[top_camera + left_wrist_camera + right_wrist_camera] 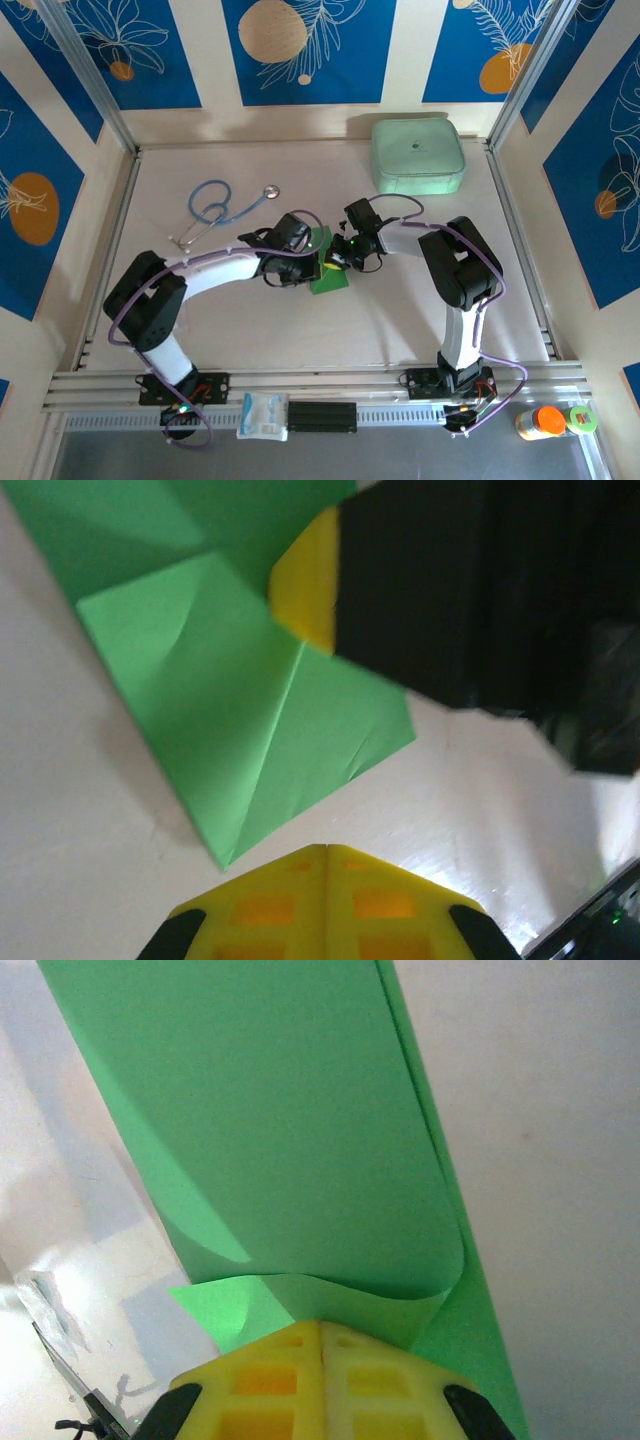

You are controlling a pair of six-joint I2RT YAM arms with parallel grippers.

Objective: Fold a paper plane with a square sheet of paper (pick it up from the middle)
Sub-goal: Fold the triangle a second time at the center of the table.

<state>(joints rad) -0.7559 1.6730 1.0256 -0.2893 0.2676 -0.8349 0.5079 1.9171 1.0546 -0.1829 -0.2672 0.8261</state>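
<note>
The left gripper point(312, 262) and the right gripper point(338, 262) meet tip to tip at the middle of the table point(300, 330), both over the sheet of paper point(327, 280). In the left wrist view the left gripper point(325, 880) has its yellow fingers pressed together on nothing. The sheet of paper point(250, 710) lies just ahead of it, creased into flaps, with one corner pointing at the fingertips but apart from them. Beyond the paper, ahead and to the right, the right gripper's yellow finger and black body sit on the sheet and hide its far edge.

In its own wrist view the right gripper point(322, 1360) is also closed. A flap of the paper point(280, 1140) curls up right at its tips. It seems to press on the sheet; a pinch cannot be ruled out.

Well beyond the left gripper lies a stethoscope point(225, 205), and well beyond the right one a mint case point(418, 155).
</note>
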